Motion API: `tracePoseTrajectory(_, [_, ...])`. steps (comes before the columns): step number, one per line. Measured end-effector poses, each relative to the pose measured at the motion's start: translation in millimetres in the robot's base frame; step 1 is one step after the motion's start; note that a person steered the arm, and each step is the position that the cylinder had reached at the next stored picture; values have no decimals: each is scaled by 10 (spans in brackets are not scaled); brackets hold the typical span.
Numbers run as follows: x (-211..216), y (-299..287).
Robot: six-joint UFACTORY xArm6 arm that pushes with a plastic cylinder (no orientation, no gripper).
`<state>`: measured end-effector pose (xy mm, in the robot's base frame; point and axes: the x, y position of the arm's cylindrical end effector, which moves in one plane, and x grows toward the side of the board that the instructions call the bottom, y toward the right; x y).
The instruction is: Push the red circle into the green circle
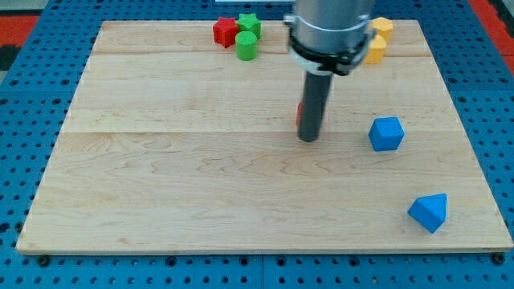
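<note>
Pincer we have none: our arm ends in a plain dark rod, so nothing is wide, narrow or holding, and our tip [309, 138] simply rests on the wooden board [161, 201] a little right of its middle. Working from the view's bottom upward, a blue wedge-like block [429, 213] sits nearest the bottom right corner, and a blue cube [386, 133] lies above it, near our tip on its right but apart from it. Only a red sliver [299, 113] shows at the rod's left edge; we judge this to be the red circle, mostly hidden behind the rod and apparently touching it. Farther up, at the view's top, the green circle [246, 46] stands with a red star [226, 31] and a green star [249, 22] close around it, while two yellow blocks [377, 40] peek out right of the arm. We take the push as begun but far from finished. Next, we judge, our tip must stay below and right of the red circle, driving it up and leftward, aiming to meet the green circle rather than the red star.
</note>
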<state>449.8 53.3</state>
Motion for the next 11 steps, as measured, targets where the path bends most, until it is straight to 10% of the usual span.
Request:
tracePoseTrajectory(5, [-216, 417])
tracePoseTrajectory(11, [-1698, 279])
